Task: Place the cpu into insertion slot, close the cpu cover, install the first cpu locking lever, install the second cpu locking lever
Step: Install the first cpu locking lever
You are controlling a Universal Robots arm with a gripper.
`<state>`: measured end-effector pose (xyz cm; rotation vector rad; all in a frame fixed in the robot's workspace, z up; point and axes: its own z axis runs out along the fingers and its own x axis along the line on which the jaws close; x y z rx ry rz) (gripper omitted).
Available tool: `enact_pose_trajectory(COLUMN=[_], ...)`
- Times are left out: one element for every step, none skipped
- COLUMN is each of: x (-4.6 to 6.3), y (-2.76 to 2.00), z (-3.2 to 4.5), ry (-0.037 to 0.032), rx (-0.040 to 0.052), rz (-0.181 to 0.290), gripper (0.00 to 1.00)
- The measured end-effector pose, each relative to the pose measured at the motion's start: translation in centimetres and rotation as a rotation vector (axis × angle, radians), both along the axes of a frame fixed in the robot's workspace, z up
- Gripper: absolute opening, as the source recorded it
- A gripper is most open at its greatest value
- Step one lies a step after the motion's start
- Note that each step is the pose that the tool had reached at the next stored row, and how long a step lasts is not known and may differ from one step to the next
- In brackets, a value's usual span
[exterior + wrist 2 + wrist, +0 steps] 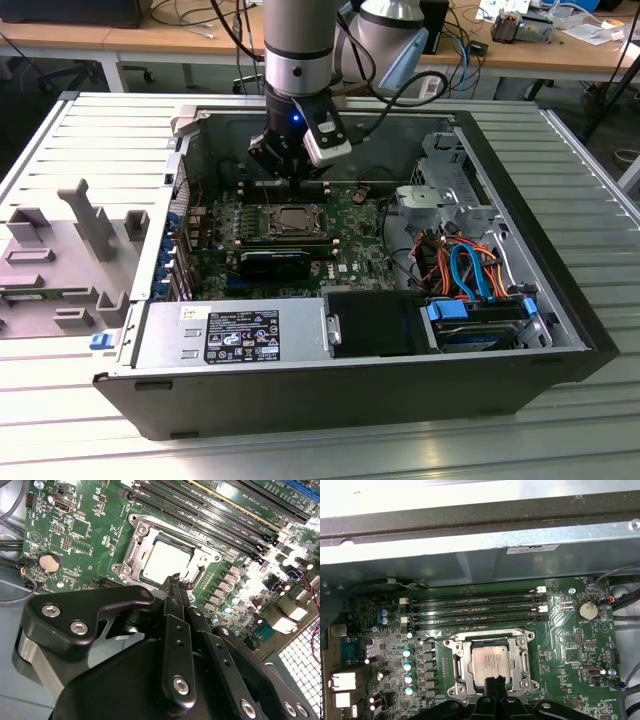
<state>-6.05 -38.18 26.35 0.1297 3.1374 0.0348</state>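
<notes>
The tool (292,176) hangs inside the open computer case (540,310), just above the green motherboard (350,235). In both wrist views its two black fingers (176,597) are pressed together at the tips, closed on nothing.

The cpu (490,662) lies flat in the insertion slot (457,666), silvery top facing up. The cpu cover (525,661) is down around it, and the chip shows through its square window. In the exterior view the socket (290,218) is at 6 o'clock from the tool, very near.

The long memory slots (475,609) run beside the socket, and a round coin battery (587,610) sits apart. The case rests on a ribbed metal bench (90,140).
</notes>
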Motion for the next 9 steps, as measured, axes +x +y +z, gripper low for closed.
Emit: enact_pose_trajectory(x=[0.0, 0.0, 0.0, 0.0, 0.0, 0.0, 0.0, 0.0, 0.0], y=[0.0, 0.0, 0.0, 0.0, 0.0, 0.0, 0.0, 0.0, 0.0], z=[0.02, 0.04, 0.06, 0.08, 0.09, 0.1, 0.12, 0.14, 0.18], ry=[0.0, 0.0, 0.0, -0.0001, -0.0001, -0.0001, -0.0001, -0.0001, 0.0], rx=[0.0, 0.0, 0.0, 0.0, 0.0001, 0.0002, 0.0001, 0.0, 0.0], rz=[0.0, 0.0, 0.0, 0.0, 0.0, 0.0, 0.0, 0.0, 0.0], gripper=[0.11, 0.11, 0.11, 0.11, 0.11, 0.11, 0.11, 0.11, 0.11])
